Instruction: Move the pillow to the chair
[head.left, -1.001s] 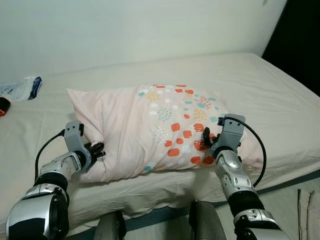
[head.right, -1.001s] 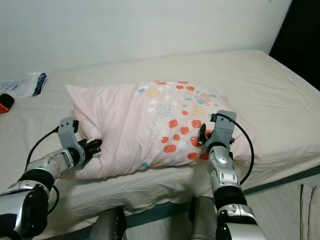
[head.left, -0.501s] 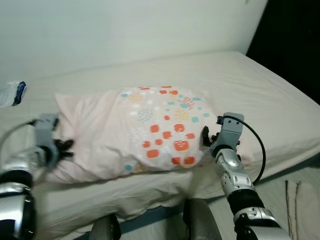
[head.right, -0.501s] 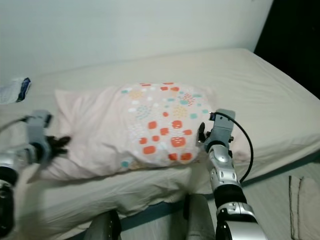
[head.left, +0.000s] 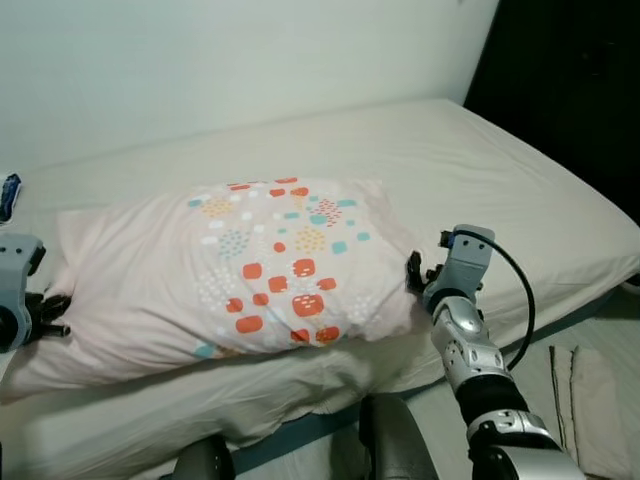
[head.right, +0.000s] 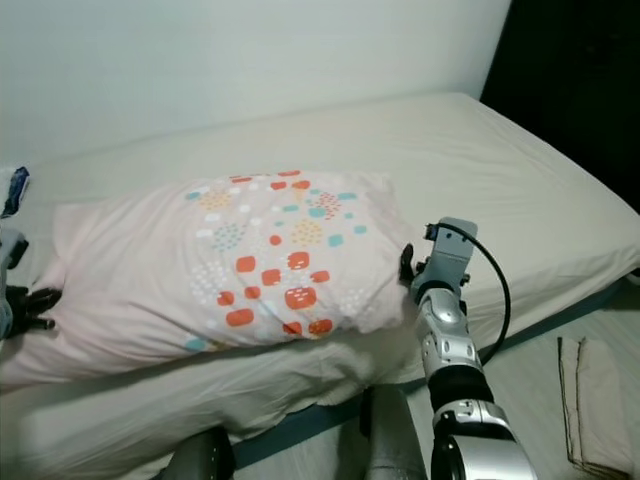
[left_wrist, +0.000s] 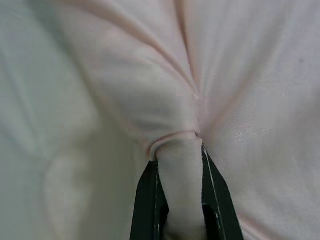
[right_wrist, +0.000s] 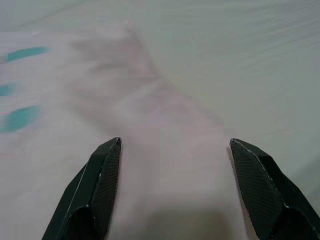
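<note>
Both arms reach forward, one at each side.
The left gripper (left_wrist: 181, 200) pinches a fold of fabric; the right gripper (right_wrist: 175, 185) has its fingers spread wide.

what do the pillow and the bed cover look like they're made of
Pillow: soft matte woven fabric, probably cotton, pale pink with printed orange and teal dots; it bunches into folds where the left gripper pinches its corner. Bed cover: a plain cream sheet, matte cloth, with soft wrinkles and a draped edge. The exact fibre cannot be told.
</note>
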